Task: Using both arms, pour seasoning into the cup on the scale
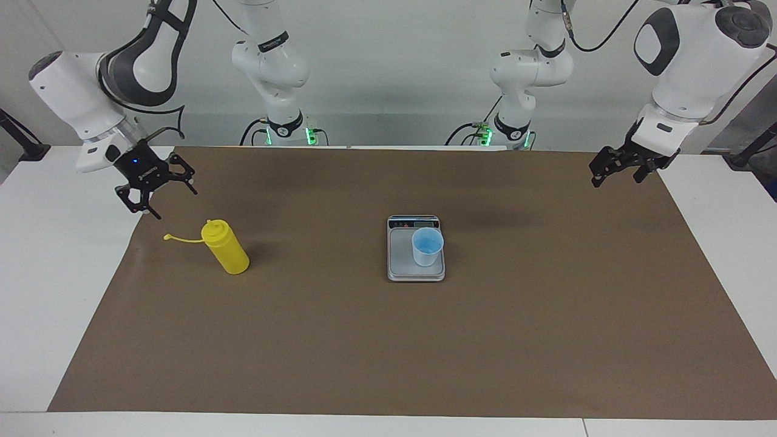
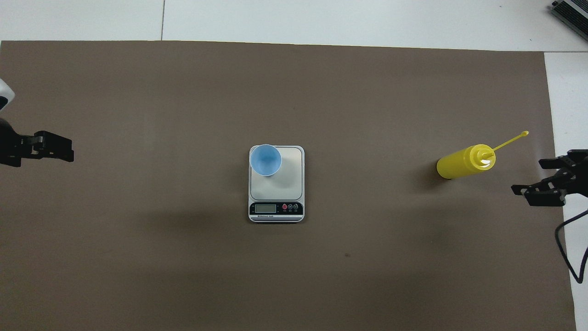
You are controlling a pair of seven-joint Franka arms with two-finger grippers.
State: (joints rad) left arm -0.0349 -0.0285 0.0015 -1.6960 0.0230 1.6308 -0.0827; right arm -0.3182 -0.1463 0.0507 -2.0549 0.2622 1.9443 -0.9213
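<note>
The yellow seasoning bottle [image 1: 226, 247] [image 2: 464, 162] stands free on the brown mat toward the right arm's end, its cap strap [image 1: 176, 238] sticking out to the side. The light-blue cup [image 1: 427, 246] [image 2: 265, 160] stands on one corner of the scale [image 1: 400, 258] [image 2: 288, 179] at mid-table. My right gripper [image 1: 161, 200] [image 2: 528, 178] hangs open and empty over the mat's edge, clear of the bottle. My left gripper [image 1: 614, 178] [image 2: 59, 154] waits open and empty, raised over the mat's edge at the left arm's end.
The brown mat [image 1: 388, 352] covers most of the white table [image 1: 36, 291]. Black cable trails from the right arm's wrist [image 2: 569, 248]. The scale's display strip [image 2: 275, 208] faces the robots.
</note>
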